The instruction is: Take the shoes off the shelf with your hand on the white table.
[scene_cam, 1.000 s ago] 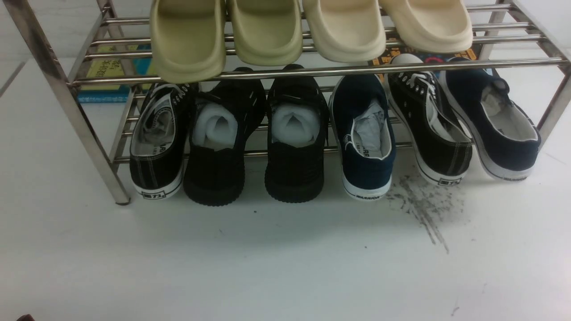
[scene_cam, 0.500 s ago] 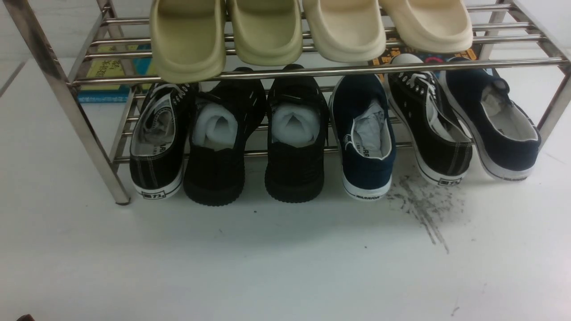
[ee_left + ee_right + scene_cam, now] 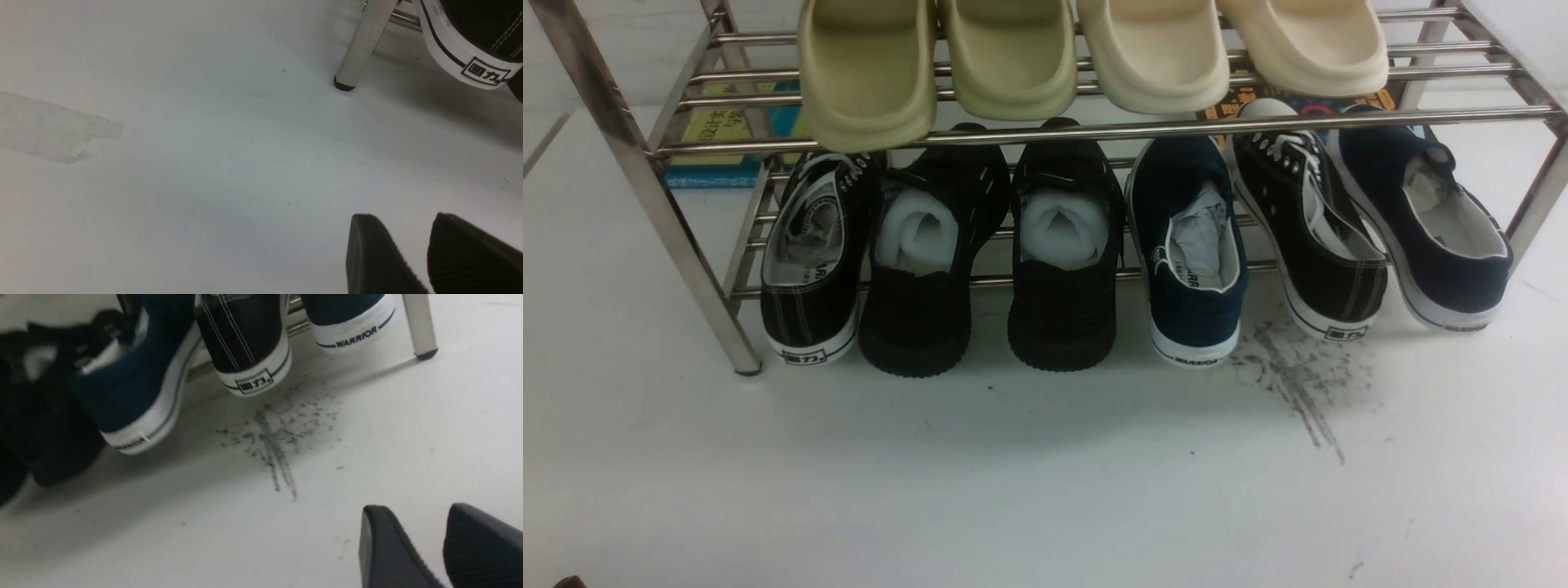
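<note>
Navy shoes (image 3: 1192,261) both sit on the shelf (image 3: 1094,129), lower tier. One is right of middle and the other (image 3: 1429,229) is at the tier's right end. A black lace-up sneaker (image 3: 1307,237) sits between them, so the pair is split. Heels hang out past the front rail down to the white table (image 3: 1013,490) with toes up on the rails, probably so a heel collar is easy to pinch and drag out. Left gripper (image 3: 402,222) has its fingers slightly apart and empty, low by the shelf's left front leg (image 3: 359,45). Right gripper (image 3: 414,510) likewise has its fingers apart with nothing between, beside the scuff marks (image 3: 278,437). It faces the navy heels, so it is likely the one to reach. Nothing is off the shelf yet.
</note>
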Robot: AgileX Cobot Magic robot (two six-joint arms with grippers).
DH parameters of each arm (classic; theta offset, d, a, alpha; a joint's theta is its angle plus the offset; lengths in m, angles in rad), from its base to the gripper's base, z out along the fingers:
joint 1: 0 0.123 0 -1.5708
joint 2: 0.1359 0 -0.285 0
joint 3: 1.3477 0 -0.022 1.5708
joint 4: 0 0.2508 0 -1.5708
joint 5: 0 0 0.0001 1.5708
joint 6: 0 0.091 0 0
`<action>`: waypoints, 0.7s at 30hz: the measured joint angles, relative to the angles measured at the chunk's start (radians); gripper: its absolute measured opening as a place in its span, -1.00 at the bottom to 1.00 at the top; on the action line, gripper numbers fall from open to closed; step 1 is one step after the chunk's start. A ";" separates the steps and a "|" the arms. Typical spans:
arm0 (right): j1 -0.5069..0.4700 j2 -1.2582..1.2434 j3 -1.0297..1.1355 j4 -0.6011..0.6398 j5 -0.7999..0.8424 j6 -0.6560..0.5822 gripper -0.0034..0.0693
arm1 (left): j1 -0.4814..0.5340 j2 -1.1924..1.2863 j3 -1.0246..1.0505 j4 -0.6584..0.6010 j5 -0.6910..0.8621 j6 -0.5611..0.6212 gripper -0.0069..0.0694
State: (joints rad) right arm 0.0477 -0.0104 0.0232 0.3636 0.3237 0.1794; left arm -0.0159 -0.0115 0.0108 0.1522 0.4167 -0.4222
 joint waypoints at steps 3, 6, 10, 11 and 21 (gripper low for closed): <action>0.000 0.000 0.000 0.073 -0.021 0.007 -0.25 | 0.000 0.000 0.000 0.000 0.000 0.000 -0.19; 0.000 0.000 0.000 0.084 -0.036 0.010 -0.25 | 0.000 0.000 0.000 0.000 0.000 0.000 -0.19; 0.000 0.000 0.000 0.088 -0.054 0.010 -0.25 | 0.000 0.000 0.000 0.000 0.000 0.000 -0.19; 0.000 0.000 0.000 0.088 -0.055 0.010 -0.25 | 0.000 0.000 0.000 0.000 0.000 0.000 -0.19; 0.000 0.012 -0.131 0.066 -0.110 -0.117 -0.65 | 0.000 0.000 0.000 0.000 0.000 0.000 -0.19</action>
State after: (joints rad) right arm 0.0477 0.0013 -0.1076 0.4293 0.2139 0.0620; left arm -0.0159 -0.0115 0.0108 0.1522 0.4167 -0.4222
